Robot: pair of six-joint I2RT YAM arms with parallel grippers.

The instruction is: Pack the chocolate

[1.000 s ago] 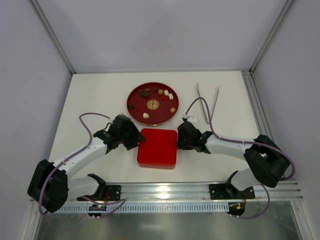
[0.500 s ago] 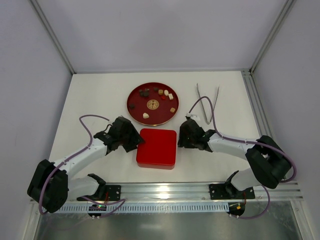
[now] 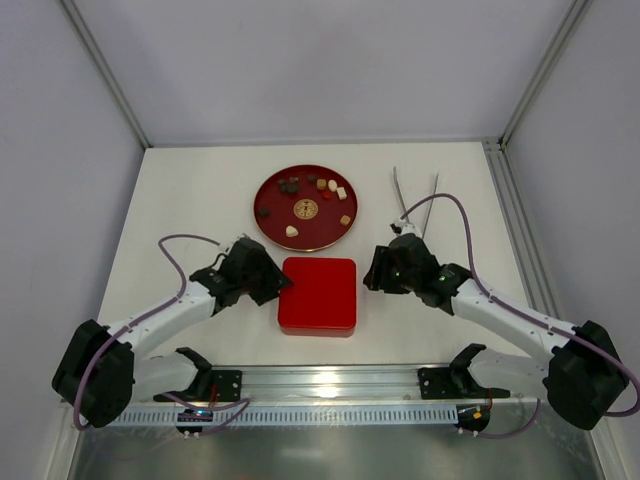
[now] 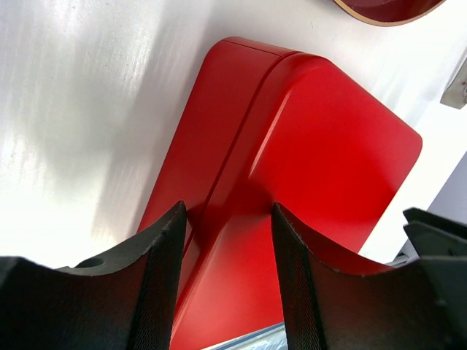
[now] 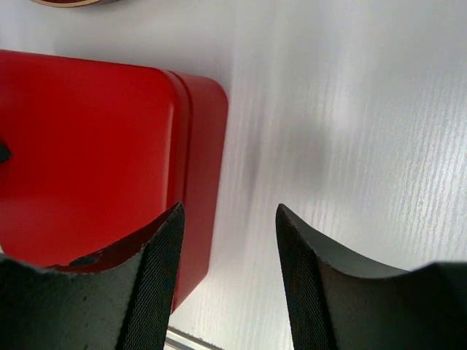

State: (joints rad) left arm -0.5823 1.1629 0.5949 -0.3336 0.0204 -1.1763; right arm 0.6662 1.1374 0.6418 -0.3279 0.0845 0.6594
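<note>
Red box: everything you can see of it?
The box is square with rounded corners, glossy red, apparently tin. Its lid is on, a seam showing on the sides. It lies flat on the table, just nearer than the plate. The open left gripper hangs over its left edge, the right gripper at its right; contact unclear.
</note>
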